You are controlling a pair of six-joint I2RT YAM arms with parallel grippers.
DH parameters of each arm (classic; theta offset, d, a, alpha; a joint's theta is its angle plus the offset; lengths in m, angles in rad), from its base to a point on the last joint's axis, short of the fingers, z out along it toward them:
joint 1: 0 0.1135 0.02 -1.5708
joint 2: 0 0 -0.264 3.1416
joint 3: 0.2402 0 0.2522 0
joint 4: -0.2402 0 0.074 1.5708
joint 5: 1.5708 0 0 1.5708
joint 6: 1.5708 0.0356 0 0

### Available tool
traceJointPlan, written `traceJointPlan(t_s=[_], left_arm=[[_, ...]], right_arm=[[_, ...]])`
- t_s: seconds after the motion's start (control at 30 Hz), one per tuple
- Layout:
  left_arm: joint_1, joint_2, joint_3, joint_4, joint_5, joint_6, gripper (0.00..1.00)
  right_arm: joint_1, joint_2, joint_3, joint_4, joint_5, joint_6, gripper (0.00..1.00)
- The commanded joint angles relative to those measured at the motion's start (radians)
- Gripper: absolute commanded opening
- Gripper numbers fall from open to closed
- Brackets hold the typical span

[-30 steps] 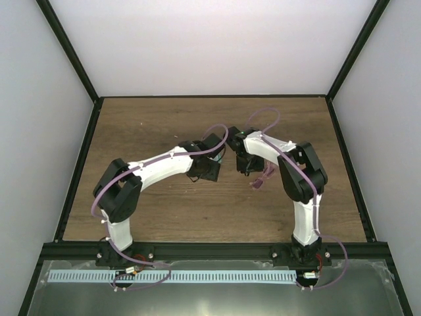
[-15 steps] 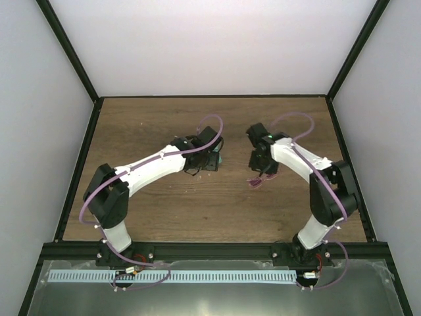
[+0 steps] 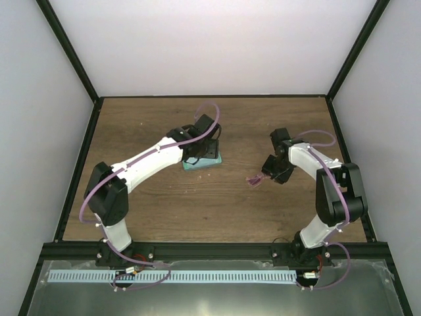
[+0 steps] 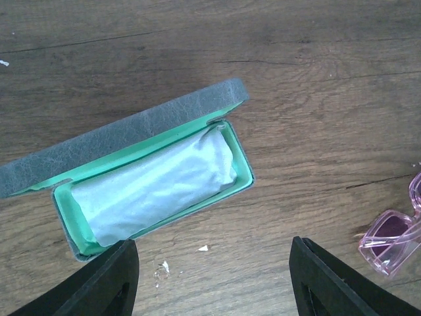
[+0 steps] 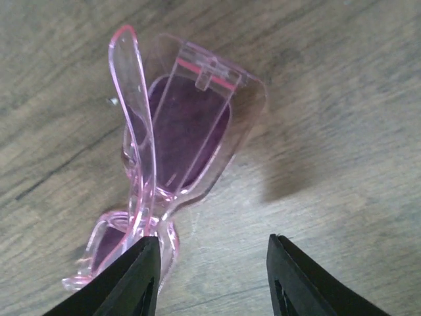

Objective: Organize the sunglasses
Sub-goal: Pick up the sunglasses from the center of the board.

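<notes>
Glossy pink sunglasses [image 5: 184, 125]; felt-grey case [image 4: 131, 138]; left gripper [image 4: 210, 283], right gripper [image 5: 214, 276] spread, empty.

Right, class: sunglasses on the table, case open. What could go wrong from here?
1. The sunglasses lie loose on the table; the right gripper, fingers open, could catch only a slim arm and slip.
2. The cloth fills the open case, so the sunglasses may sit high and block the lid.
3. The left gripper hangs over the case, so the two grippers might clash.

One pair of sunglasses [image 5: 187, 128], one case [image 4: 131, 135], one cloth [image 4: 154, 184], two arms [image 3: 148, 163] [image 3: 314, 160].
</notes>
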Motion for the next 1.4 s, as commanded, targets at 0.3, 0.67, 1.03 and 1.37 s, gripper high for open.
traceJointPlan(t_s=[0.3, 0.67, 1.03, 1.37], left_arm=[[0.022, 0.017, -0.015, 0.011, 0.014, 0.028, 0.64], [0.047, 0.019, -0.008, 0.005, 0.016, 0.043, 0.64], [0.104, 0.018, 0.052, -0.016, -0.019, 0.084, 0.64], [0.364, 0.128, 0.204, -0.072, -0.019, 0.228, 0.67]], right_arm=[[-0.017, 0.077, 0.117, 0.016, -0.043, 0.034, 0.46], [-0.021, 0.182, 0.184, 0.010, -0.026, 0.024, 0.32], [-0.022, 0.186, 0.197, -0.004, -0.014, 0.000, 0.10], [-0.022, 0.127, 0.185, -0.009, 0.003, -0.031, 0.09]])
